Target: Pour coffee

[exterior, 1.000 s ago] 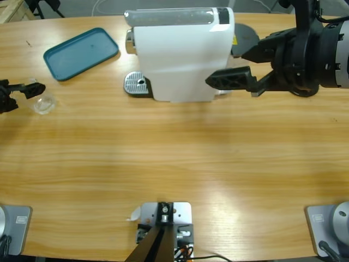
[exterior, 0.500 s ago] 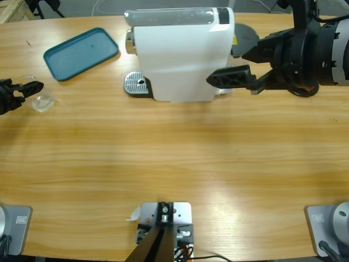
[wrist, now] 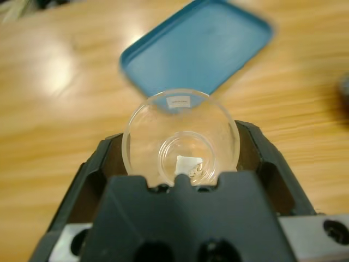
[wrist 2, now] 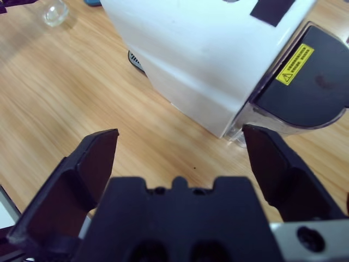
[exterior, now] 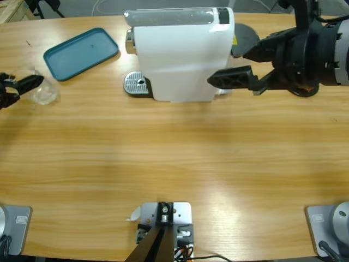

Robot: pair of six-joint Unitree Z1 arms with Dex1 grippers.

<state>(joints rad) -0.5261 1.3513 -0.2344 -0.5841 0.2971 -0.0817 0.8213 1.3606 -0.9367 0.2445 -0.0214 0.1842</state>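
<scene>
A white coffee machine (exterior: pixel 180 54) stands at the table's back middle, its metal drip grate (exterior: pixel 136 84) on its left end. A small clear glass cup (exterior: pixel 44 93) is at the far left edge of the high view. My left gripper (exterior: pixel 31 89) is shut on the glass cup (wrist: pixel 180 144), whose rim touches both jaws in the left wrist view. My right gripper (exterior: pixel 246 63) stands open at the machine's right end, jaws wide apart with nothing between them. The right wrist view looks over the machine (wrist 2: pixel 207 49) and its dark water tank (wrist 2: pixel 305 82).
A blue tray (exterior: pixel 82 53) lies at the back left, just beyond the glass, and also shows in the left wrist view (wrist: pixel 202 49). Bare wooden tabletop (exterior: pixel 174 158) stretches across the front.
My left gripper has carried the glass cup a little toward the table's back, nearer the blue tray. The right arm has barely moved.
</scene>
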